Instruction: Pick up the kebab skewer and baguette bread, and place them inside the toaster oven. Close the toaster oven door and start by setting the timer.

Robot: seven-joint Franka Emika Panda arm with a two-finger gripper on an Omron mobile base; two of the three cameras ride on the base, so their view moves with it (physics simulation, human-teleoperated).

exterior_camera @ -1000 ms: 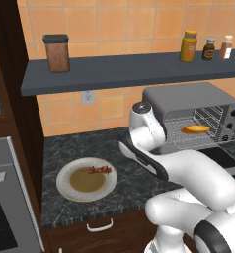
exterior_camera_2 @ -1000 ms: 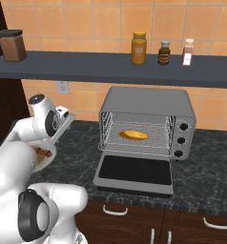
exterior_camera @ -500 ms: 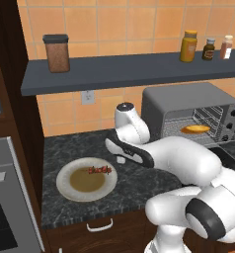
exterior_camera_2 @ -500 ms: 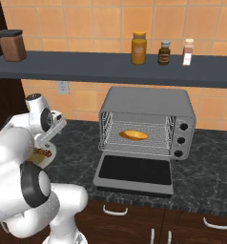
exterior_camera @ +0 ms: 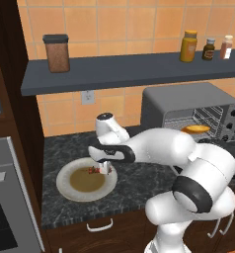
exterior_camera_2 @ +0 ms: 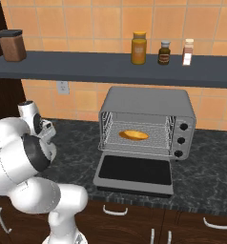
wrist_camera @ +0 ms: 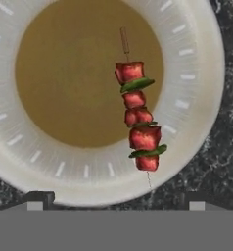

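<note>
The kebab skewer (wrist_camera: 138, 117), red chunks with green slices on a thin stick, lies on the right half of a white plate (wrist_camera: 197, 98) with a brown centre. My gripper (wrist_camera: 117, 201) hangs straight above it, open, nothing between its fingertips (wrist_camera: 39, 198). From the left base view the gripper (exterior_camera: 104, 168) hovers just over the skewer (exterior_camera: 95, 171) on the plate (exterior_camera: 70, 190). The baguette bread (exterior_camera_2: 133, 135) rests on the wire rack inside the grey toaster oven (exterior_camera_2: 146, 102). The toaster oven door (exterior_camera_2: 134, 170) lies open, folded down flat onto the counter.
Knobs (exterior_camera_2: 182, 140) run down the toaster oven's right side. A shelf (exterior_camera: 139, 69) above carries a brown canister (exterior_camera: 57, 52) and three bottles (exterior_camera: 188, 45). A built-in wall oven (exterior_camera: 6, 197) stands left of the dark counter (exterior_camera: 134, 188).
The arm has swung left from in front of the toaster oven and come down over the plate. The gripper has stayed open. The baguette and the door have not moved.
</note>
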